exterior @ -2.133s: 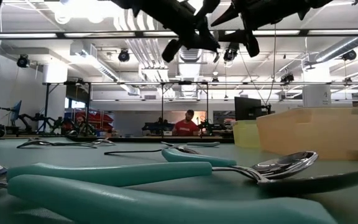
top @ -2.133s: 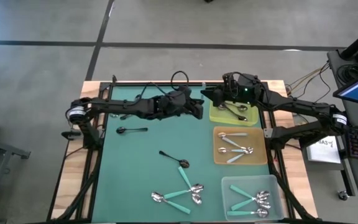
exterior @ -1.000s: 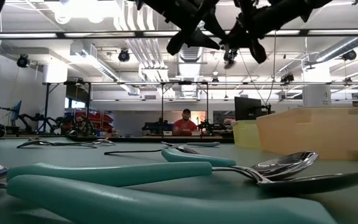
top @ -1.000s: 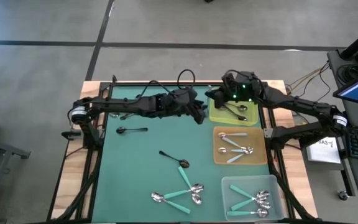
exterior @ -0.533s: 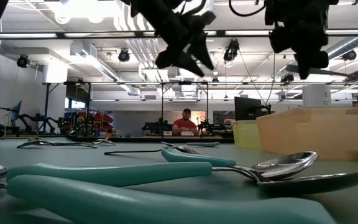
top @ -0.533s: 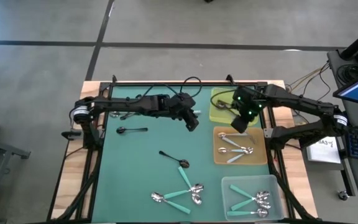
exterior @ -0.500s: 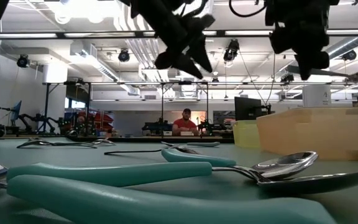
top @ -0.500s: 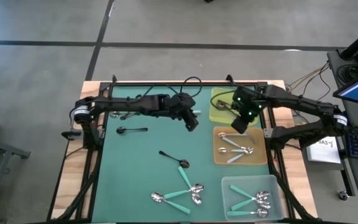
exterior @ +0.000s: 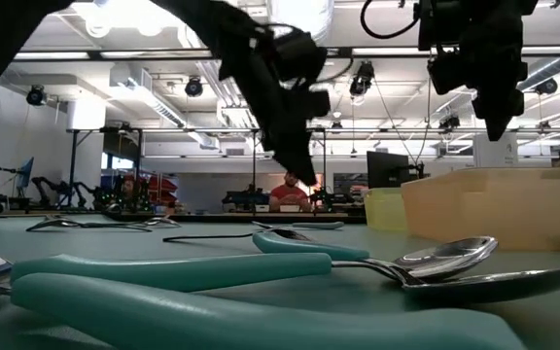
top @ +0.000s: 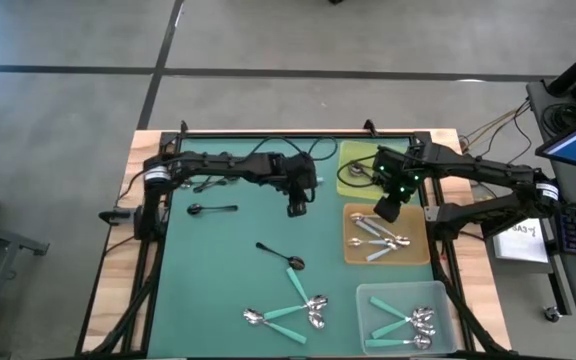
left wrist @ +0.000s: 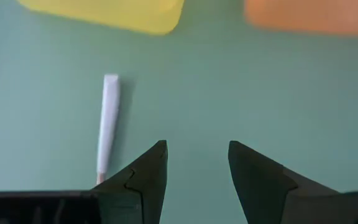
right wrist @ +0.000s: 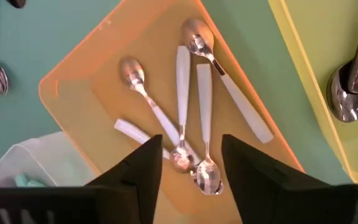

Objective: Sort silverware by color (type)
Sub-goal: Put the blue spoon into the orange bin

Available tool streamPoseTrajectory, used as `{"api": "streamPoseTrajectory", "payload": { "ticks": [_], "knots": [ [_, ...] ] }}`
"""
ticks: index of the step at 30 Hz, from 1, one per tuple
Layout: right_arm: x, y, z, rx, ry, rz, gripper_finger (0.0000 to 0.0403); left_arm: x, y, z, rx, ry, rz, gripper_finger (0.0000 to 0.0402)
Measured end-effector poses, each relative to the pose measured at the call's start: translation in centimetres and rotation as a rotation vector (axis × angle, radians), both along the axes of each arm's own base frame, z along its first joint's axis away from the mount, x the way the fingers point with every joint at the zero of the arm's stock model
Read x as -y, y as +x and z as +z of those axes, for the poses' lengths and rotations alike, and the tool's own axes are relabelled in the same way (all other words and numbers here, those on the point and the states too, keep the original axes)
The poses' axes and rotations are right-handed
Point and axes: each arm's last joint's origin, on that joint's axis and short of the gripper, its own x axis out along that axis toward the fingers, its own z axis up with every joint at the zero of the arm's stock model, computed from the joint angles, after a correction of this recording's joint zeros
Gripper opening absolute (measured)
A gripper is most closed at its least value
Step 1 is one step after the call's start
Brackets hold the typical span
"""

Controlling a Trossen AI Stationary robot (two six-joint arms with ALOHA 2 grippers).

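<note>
Hovering at the centre right of the overhead frame, the right gripper [top: 388, 211] hangs with fingers spread and empty over the top edge of the orange tray [top: 420, 258], where pale-handled spoons [right wrist: 185, 106] lie just beyond its tips. Left of it, the left gripper [top: 296, 207], also spread, points at bare green mat [top: 218, 260], one white handle [left wrist: 108, 124] lying beside its fingers.

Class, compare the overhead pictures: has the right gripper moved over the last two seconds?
Yes. The right gripper has swung from the yellow tray toward the near edge; it now hangs over the orange tray's far end.
</note>
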Motion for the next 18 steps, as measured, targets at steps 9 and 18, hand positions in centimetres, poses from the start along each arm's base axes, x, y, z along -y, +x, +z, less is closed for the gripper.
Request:
{"api": "streamPoseTrajectory", "payload": {
  "ticks": [9, 18],
  "knots": [
    [0.1, 0.2, 0.0, 0.024, -0.010, 0.001, 0.0157, -3.9, -0.4, -2.9, -0.082, 0.067, 0.172, 0.0153],
    [0.3, 0.8, 0.2, 0.097, -0.057, 0.066, 0.0141, -5.5, -1.0, -3.2, -0.085, 0.031, 0.184, 0.0135]
  ]
}}
